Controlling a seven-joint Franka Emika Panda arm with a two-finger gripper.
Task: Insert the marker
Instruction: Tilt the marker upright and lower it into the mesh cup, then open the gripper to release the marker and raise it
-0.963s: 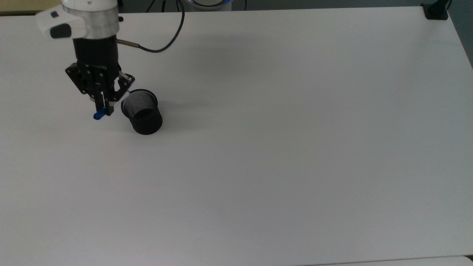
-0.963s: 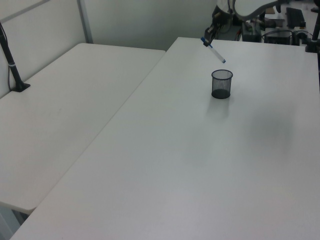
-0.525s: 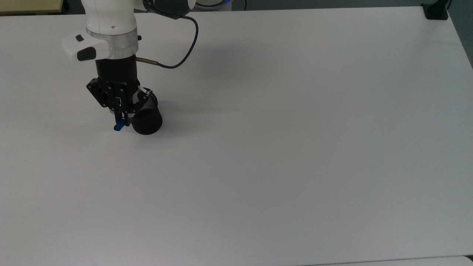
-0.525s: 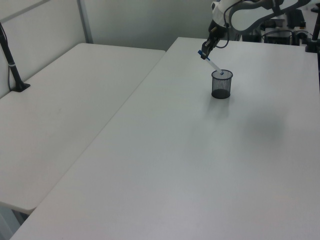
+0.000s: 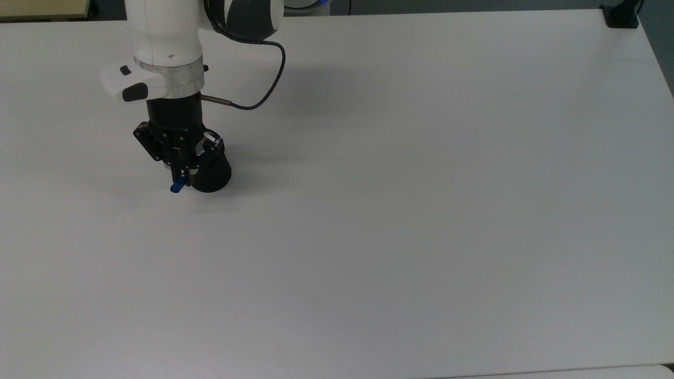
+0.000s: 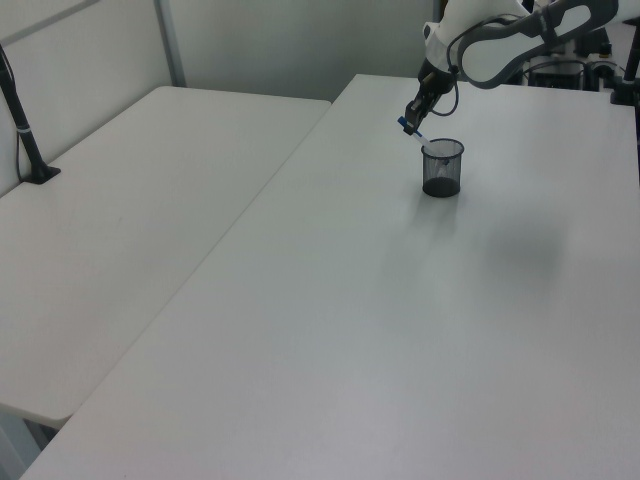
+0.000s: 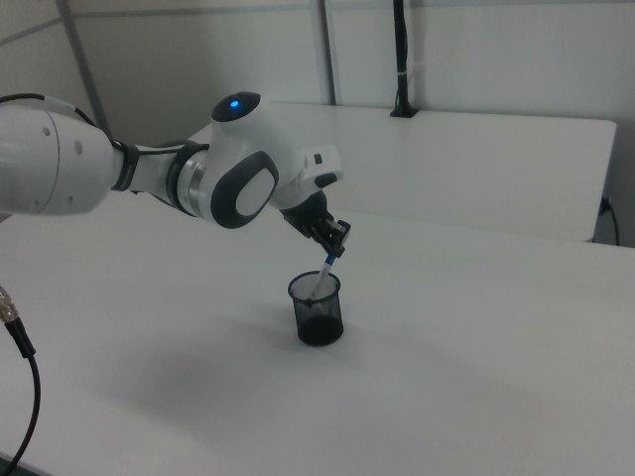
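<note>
No writing can be read on anything here. One marker (image 7: 324, 275) is clenched near its blue cap in the gripper (image 7: 335, 247), slanting down so its lower end sits inside the rim of the one black mesh cup (image 7: 317, 308). In the top view the cap (image 5: 178, 185) pokes out left of the cup (image 5: 213, 177) on the white table (image 5: 421, 184).
</note>
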